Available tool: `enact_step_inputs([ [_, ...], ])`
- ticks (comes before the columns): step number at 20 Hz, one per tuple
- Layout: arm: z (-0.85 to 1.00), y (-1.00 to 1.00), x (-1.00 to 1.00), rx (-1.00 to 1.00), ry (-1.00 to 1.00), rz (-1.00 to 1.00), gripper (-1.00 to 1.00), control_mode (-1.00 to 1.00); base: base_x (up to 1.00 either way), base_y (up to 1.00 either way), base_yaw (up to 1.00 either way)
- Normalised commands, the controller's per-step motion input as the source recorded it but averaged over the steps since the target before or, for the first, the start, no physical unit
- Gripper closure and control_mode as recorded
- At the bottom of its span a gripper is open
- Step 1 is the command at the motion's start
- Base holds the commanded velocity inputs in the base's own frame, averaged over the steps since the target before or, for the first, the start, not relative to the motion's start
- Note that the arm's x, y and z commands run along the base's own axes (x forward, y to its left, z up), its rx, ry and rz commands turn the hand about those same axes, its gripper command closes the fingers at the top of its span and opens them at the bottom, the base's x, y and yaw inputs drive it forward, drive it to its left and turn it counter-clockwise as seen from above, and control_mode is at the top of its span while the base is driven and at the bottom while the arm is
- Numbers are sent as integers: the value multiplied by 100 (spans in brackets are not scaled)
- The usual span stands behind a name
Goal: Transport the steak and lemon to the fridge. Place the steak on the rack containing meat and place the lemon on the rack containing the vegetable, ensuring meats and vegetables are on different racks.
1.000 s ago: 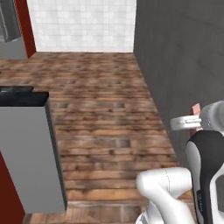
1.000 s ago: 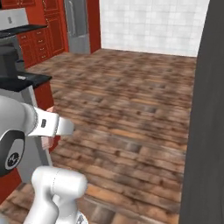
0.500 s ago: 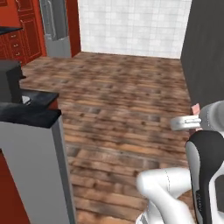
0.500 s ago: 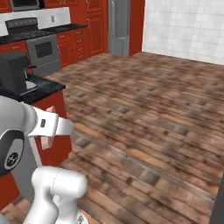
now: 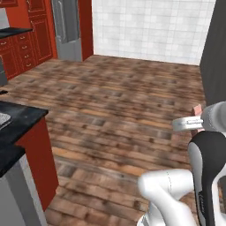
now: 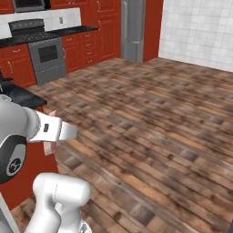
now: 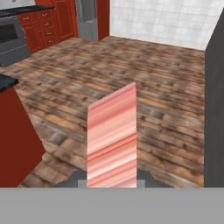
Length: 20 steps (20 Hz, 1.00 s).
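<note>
1. Between the gripper (image 7: 112, 181) fingertips in the hand view, the steak (image 7: 112, 138) stood clamped upright.
2. Left base view showed only its pink corner (image 5: 198, 108).
3. Right base view showed a stove (image 6: 43, 52) beyond the wooden floor (image 6: 150, 118).

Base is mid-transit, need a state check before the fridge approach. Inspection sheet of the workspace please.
Surface: brown wood-plank floor ahead, nothing lying on it.
Job's things: steak held upright in the gripper, seen in the hand view; a pink corner also shows in the left base view. Lemon: nothing seen.
Clutter: nothing seen.
Grippers: shut on the steak, carried above the floor.
Cables: nothing seen.
Surroundings: black countertop on a red cabinet at left; grey stove among red cabinets; tall grey unit at the far wall; white tiled wall; dark grey panel at right.
</note>
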Motion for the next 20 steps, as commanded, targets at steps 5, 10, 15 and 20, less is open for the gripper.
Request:
enact_step_inputs([
  [5,0,0,0,0,0,0,100,100,100,-60,7],
  [10,0,0,0,0,0,0,100,100,100,-32,1],
  [15,0,0,0,0,0,0,100,100,100,-10,0],
  [20,0,0,0,0,0,0,100,100,100,0,0],
])
